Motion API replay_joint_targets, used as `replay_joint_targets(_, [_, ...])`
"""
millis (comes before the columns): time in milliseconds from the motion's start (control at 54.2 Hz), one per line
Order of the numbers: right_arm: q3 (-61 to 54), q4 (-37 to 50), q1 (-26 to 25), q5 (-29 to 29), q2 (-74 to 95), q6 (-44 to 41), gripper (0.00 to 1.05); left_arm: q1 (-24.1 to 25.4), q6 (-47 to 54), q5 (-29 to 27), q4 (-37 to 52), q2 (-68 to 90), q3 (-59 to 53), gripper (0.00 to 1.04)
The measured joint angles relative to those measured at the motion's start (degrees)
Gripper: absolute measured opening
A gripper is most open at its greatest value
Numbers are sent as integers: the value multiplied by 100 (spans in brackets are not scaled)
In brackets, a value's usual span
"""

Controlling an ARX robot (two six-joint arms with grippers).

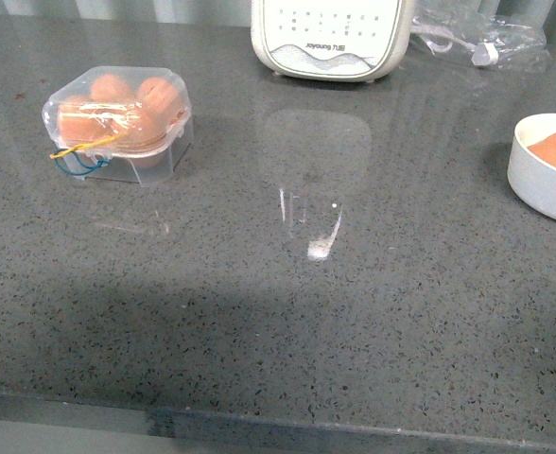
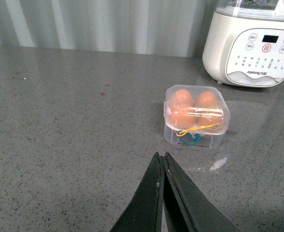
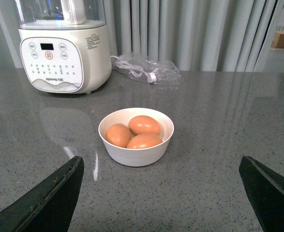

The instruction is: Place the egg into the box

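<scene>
Right wrist view: right claw spread wide, egg in bowl just ahead — light, smooth, slippery, fragile; grip gently across its middle; left claw closed, empty, box ahead.

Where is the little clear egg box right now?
In the front view the box sits closed on the counter's far left, left of the white appliance, far from the bowl at the right edge.

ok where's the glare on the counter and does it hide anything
Front view: a bright glint on the counter below the appliance's pale reflection, and a dark shadow band nearer the camera; nothing hidden. Left wrist view: a small glint beside the box. Right wrist view: soft streaks only.
</scene>
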Motion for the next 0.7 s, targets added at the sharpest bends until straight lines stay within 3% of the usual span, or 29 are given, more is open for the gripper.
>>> replay_joint_targets(535, [0, 0, 0, 0, 0, 0, 97, 0, 0, 0, -437, -730, -107, 4])
replay_joint_targets(627, [0, 0, 0, 2, 0, 0, 97, -2, 0, 0, -1362, -1460, -107, 4])
replay_joint_targets(701, [0, 0, 0, 0, 0, 2, 97, -2, 0, 2, -1447, -1731, -107, 4])
